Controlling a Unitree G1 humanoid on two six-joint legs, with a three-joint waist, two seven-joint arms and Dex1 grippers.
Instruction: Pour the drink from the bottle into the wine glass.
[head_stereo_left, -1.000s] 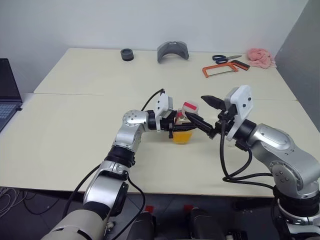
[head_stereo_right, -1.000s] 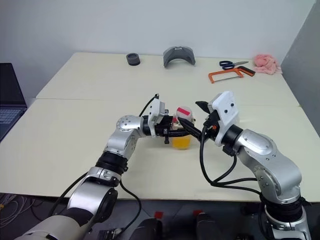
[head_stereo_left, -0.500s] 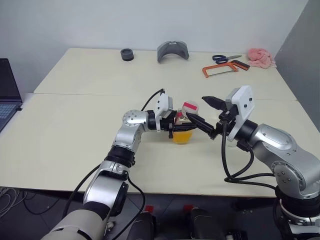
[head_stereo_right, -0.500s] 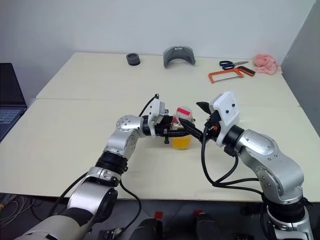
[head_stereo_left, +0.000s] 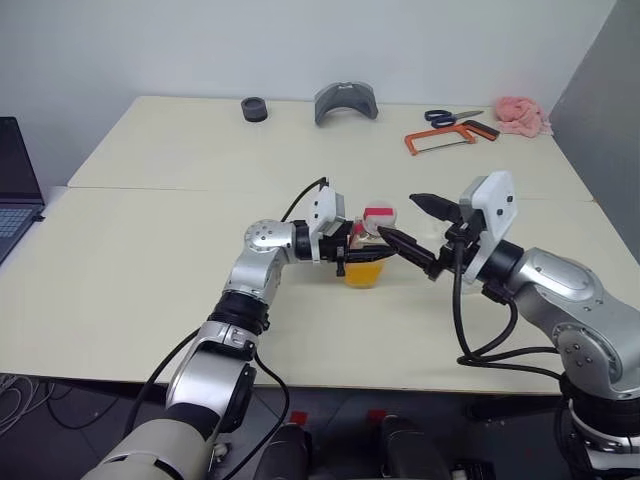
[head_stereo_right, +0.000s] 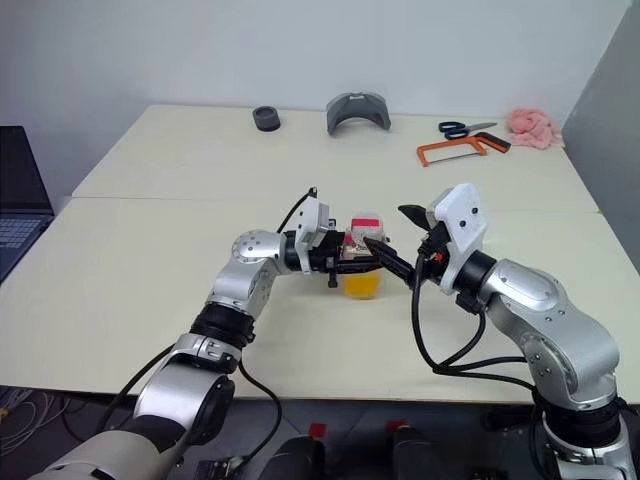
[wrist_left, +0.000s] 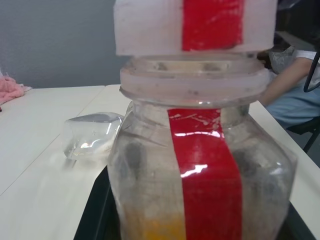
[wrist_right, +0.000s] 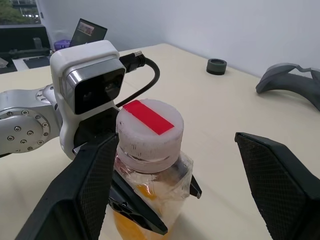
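Gripping status: the left gripper (head_stereo_left: 352, 247) is clamped on the bottle (head_stereo_left: 366, 256), holding it upright above the table (head_stereo_left: 150, 230).
Cap: the red-and-white cap (wrist_right: 149, 129) is on the bottle, so you have not yet opened it.
Right gripper: the right gripper (head_stereo_left: 410, 222) has its jaws spread wide and holds nothing.
Key relation: measured from the bottle, the right gripper sits just beside it, on the far side from the left gripper; in the right wrist view the cap lies between the two fingers (wrist_right: 87, 197), nearer one than the other.
Long axis: the bottle is held vertical; both grippers approach it roughly level, from opposite sides.
Nearer arm: the right arm is the free one and the nearest to the cap; judge it the one to take the cap.
Drink: the drink (head_stereo_left: 363, 273) fills the lower part of the bottle.
Wine glass: the wine glass (wrist_left: 91, 134) lies behind the bottle in the left wrist view, apparently on its side.
Surface: pale, flat table, bare around the bottle.
Room: well beyond the bottle, at the table's far edge, lie a hacksaw (head_stereo_left: 450, 136), scissors (head_stereo_left: 451, 116) and a pink cloth (head_stereo_left: 522, 114).
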